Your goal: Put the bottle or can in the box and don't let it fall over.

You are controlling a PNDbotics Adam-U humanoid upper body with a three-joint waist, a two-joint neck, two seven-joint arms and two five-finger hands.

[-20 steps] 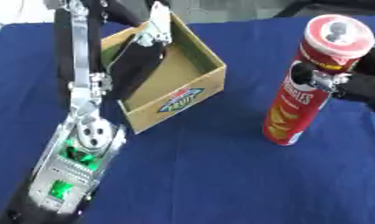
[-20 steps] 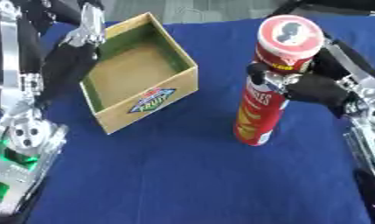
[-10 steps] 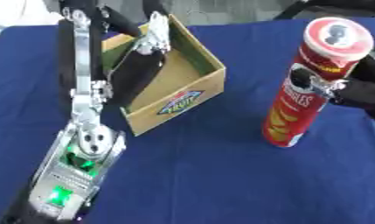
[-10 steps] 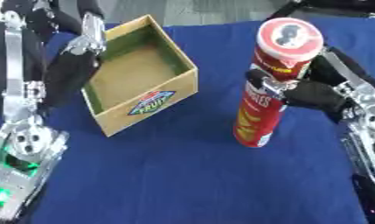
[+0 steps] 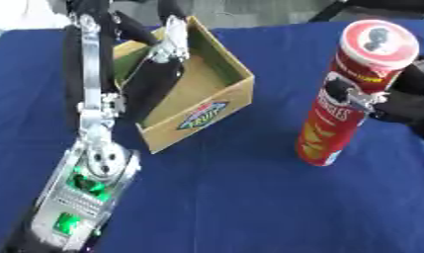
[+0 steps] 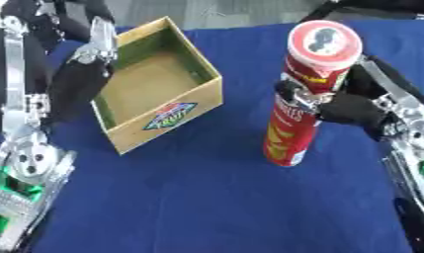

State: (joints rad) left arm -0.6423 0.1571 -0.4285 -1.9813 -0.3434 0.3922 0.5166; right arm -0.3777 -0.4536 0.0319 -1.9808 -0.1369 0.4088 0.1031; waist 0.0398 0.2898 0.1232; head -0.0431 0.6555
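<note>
Change since 1 second ago: the left hand, the can and the right hand show about the same as before.
Can: a tall red crisp can with a pale lid stands upright on the blue table cloth, to the right of the box and apart from it (its base rests on the cloth, not in the box).
Right hand: the right hand comes in from the right and is wrapped round the can's middle, the thumb across the front of the label and the dark fingers behind it.
Box: an open cardboard box with a green inner lining and a diamond-shaped sticker on its front wall lies askew, 1 corner towards the camera; nothing shows inside it.
Left hand: black, long fingers held high above the table near the box's left wall, not touching it; the fingers look straight, holding nothing.
Left arm: the silver forearm with green lights runs up from the lower left corner.
</note>
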